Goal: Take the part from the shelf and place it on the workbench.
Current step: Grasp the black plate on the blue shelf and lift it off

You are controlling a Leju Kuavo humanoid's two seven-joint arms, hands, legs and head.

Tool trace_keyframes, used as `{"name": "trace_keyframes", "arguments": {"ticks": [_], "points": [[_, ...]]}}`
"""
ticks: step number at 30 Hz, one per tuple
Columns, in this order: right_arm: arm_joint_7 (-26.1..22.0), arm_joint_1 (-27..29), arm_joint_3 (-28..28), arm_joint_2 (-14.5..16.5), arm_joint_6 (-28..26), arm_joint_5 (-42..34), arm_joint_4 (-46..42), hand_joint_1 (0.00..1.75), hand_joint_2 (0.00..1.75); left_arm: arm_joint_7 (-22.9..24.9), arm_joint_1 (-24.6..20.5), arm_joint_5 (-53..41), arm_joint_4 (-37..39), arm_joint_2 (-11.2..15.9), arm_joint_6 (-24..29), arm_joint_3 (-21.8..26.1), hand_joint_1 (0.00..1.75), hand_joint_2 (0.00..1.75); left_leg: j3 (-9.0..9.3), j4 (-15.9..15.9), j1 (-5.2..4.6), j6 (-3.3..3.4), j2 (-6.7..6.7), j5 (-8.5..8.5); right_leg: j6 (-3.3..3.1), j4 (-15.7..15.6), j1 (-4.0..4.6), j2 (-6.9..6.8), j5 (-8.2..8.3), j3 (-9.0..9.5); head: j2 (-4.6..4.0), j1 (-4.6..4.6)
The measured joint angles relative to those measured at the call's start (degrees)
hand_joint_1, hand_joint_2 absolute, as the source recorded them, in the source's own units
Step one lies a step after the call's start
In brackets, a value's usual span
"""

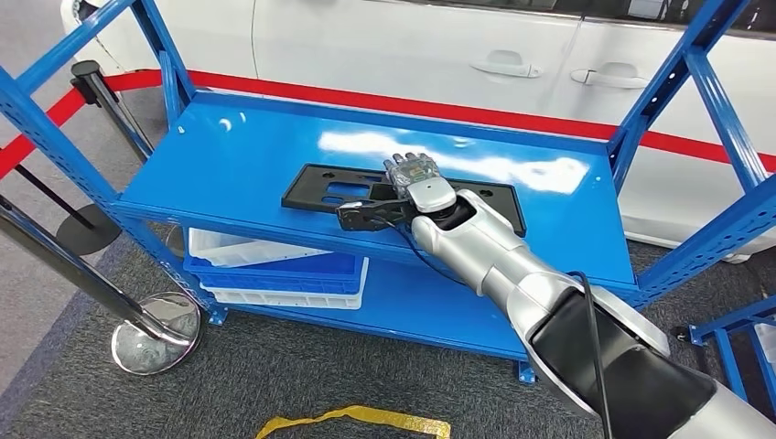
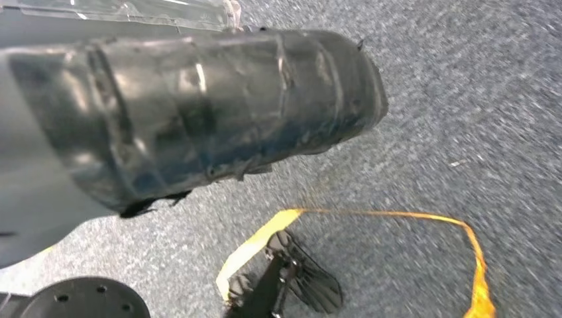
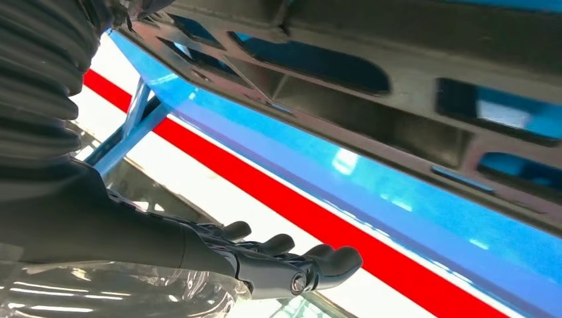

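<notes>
On the blue shelf [image 1: 229, 165] lies the part [image 1: 316, 188], grey carpet [image 1: 302, 375] below.

My right arm is stretched forward, hand out flat.

My right arm [image 1: 512, 274] reaches up and forward from the lower right of the head view, silver from elbow to wrist with a black sleeve over the upper part and a dark cable running along it. My right hand [image 1: 416, 178] lies palm down, back of the hand up. Its fingers [image 3: 291, 255] are stretched out straight and close side by side, holding nothing, and the thumb [image 1: 361, 215] sticks out to the left, apart from them. In the right wrist view the ribbed grey cover sits at the edge, the dark fingers extending from it.
</notes>
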Motion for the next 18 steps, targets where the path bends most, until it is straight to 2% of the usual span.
{"name": "trace_keyframes", "arguments": {"ticks": [1,2,3,4,6,7,8,9,12,14,16,17,18], "points": [[-0.19,0.01,0.00,0.01,0.22,0.00,0.09,0.00,1.75,-0.11,-0.04,0.24,0.00,0.00,-0.25,0.04,0.00,0.00,0.03,0.06,-0.01,0.10,0.00,-0.11,0.10,3.75,-0.06,-0.02,-1.24,-2.14,0.00,0.02],[-0.41,0.12,0.00,0.03,0.49,0.00,0.20,0.00,1.75,-0.24,-0.06,0.53,0.00,0.00,-0.50,0.13,0.00,0.00,0.07,0.15,-0.01,0.13,-0.03,-0.25,0.14,6.46,-0.10,-0.04,-1.69,-3.91,0.00,0.03],[-0.60,0.23,0.00,0.08,0.75,0.00,0.36,0.00,1.75,-0.37,-0.05,0.76,0.00,-0.01,-0.71,0.24,0.00,0.00,0.13,0.29,0.00,0.13,-0.07,-0.43,0.12,7.30,-0.13,-0.05,-1.09,-4.82,0.00,0.04],[-0.74,0.31,0.00,0.16,0.93,-0.01,0.53,0.00,1.75,-0.48,-0.05,0.89,0.00,-0.02,-0.82,0.35,0.00,0.00,0.23,0.46,0.01,0.07,-0.13,-0.67,0.02,5.88,-0.14,-0.06,0.60,-4.60,0.00,0.03],[-0.88,0.25,0.00,0.32,1.04,-0.13,0.93,0.00,1.75,-0.70,-0.06,0.88,0.00,-0.04,-0.86,0.49,0.00,0.00,0.46,0.91,-0.03,-0.20,-0.26,-1.27,-0.41,-1.08,-0.08,-0.04,5.04,-1.91,0.00,0.02],[-0.88,0.15,0.00,0.44,1.05,-0.23,1.16,0.00,1.75,-0.79,-0.09,0.79,0.00,-0.01,-0.82,0.54,0.00,0.00,0.45,1.18,-0.17,-0.42,-0.31,-1.55,-0.65,-4.42,-0.02,-0.01,6.32,-0.49,0.00,0.01],[-0.88,0.06,0.00,0.55,1.09,-0.35,1.38,0.00,1.75,-0.88,-0.11,0.69,0.00,0.03,-0.78,0.60,0.00,0.00,0.36,1.33,-0.28,-0.67,-0.34,-1.72,-0.87,-6.46,0.05,0.03,6.83,0.37,0.00,-0.03],[-0.88,0.02,0.00,0.67,1.19,-0.46,1.61,0.00,1.75,-0.95,-0.12,0.61,0.00,0.10,-0.76,0.67,0.00,0.00,0.25,1.39,-0.37,-0.92,-0.35,-1.79,-1.04,-7.19,0.15,0.09,6.59,0.68,0.00,-0.04],[-0.86,0.09,0.00,0.86,2.06,-0.72,2.15,0.00,1.75,-1.12,-0.11,0.55,0.00,0.26,-0.74,0.73,0.00,0.00,-0.02,1.75,-0.24,-1.73,-0.25,-2.32,-1.65,-7.74,0.01,0.16,6.53,0.97,0.00,-0.05],[-0.84,0.11,0.00,1.03,3.17,-0.87,2.47,0.00,1.75,-1.28,-0.15,0.67,0.00,0.38,-0.76,0.74,0.00,0.00,-1.76,5.71,-0.17,-2.25,-0.12,-4.61,-2.20,-8.04,-0.20,0.15,6.57,1.34,0.00,-0.19],[-0.83,0.33,0.00,1.18,4.75,-1.13,2.82,0.00,1.75,-1.38,-0.17,0.81,0.00,0.49,-0.77,0.75,0.00,0.00,-5.45,13.38,-0.15,-2.56,-0.08,-7.83,-2.59,-8.03,-0.08,0.13,6.45,1.51,0.00,-0.28],[-0.83,0.54,0.00,1.22,5.53,-1.30,3.03,0.00,1.75,-1.38,-0.14,0.86,0.00,0.52,-0.77,0.75,0.00,0.00,-7.12,16.42,-0.15,-2.61,-0.08,-8.63,-2.69,-7.99,0.02,0.13,6.38,1.58,0.00,-0.28],[-0.83,0.75,0.00,1.26,6.14,-1.45,3.23,0.00,1.75,-1.38,-0.09,0.87,0.00,0.52,-0.76,0.75,0.00,0.00,-8.02,17.74,-0.16,-2.56,-0.08,-8.44,-2.78,-7.93,0.13,0.14,6.28,1.65,0.00,-0.27]]}}
